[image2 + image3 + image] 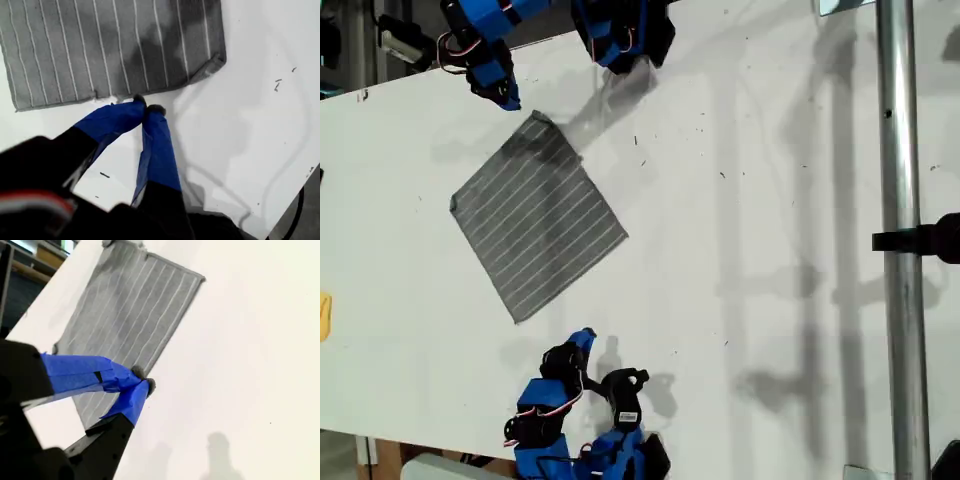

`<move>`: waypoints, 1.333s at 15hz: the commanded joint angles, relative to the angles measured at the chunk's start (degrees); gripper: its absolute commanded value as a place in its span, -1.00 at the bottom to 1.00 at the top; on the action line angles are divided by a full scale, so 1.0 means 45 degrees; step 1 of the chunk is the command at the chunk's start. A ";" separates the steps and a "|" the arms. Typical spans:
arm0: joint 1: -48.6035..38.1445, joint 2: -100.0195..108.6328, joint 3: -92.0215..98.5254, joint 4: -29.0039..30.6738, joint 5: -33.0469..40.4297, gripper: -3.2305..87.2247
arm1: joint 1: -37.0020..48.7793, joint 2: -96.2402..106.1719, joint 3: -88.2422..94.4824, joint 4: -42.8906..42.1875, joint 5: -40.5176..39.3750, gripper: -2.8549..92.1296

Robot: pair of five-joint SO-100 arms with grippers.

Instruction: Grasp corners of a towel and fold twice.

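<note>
The grey towel (538, 215) with thin white stripes lies flat on the white table (750, 200), turned like a diamond in the exterior view. One of its corners (535, 116) points at the upper arm and curls up slightly. My first gripper (508, 98), blue-taped, hangs just off that corner. In the first wrist view the first gripper (145, 106) is shut, right at the towel (110, 45) edge, a short way from the curled corner (221, 59). My second gripper (583, 338) is off the towel's lower corner (516, 320). The second gripper (143, 379) is shut and empty, beside the towel (130, 315).
A metal pole (900, 200) with a black clamp (930, 240) runs down the exterior view's right. A yellow object (324, 315) sits at that view's left edge. The arms' bases stand at the table's upper and lower edges in the exterior view.
</note>
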 commanded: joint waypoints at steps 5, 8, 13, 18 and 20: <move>-0.0625 -0.2207 -0.4043 0.1074 0.0664 -0.99 | 0.0449 -0.2754 -0.3496 -0.0176 -0.0840 -0.95; -0.0859 -0.2598 -0.4590 0.1328 0.0820 -0.99 | 0.0586 -0.3105 -0.3574 -0.0098 -0.0879 -0.95; -0.0898 -0.2676 -0.4648 0.1387 0.0879 -0.99 | 0.0684 -0.3320 -0.1172 -0.1797 -0.0996 -0.95; -0.0898 -0.2695 -0.4629 0.1465 0.0859 -0.99 | 0.1172 -0.4355 0.1055 -0.4355 -0.1406 -0.95; -0.0898 -0.2695 -0.4609 0.1465 0.0859 -0.99 | 0.1270 -0.5449 0.1465 -0.5488 -0.1504 -0.95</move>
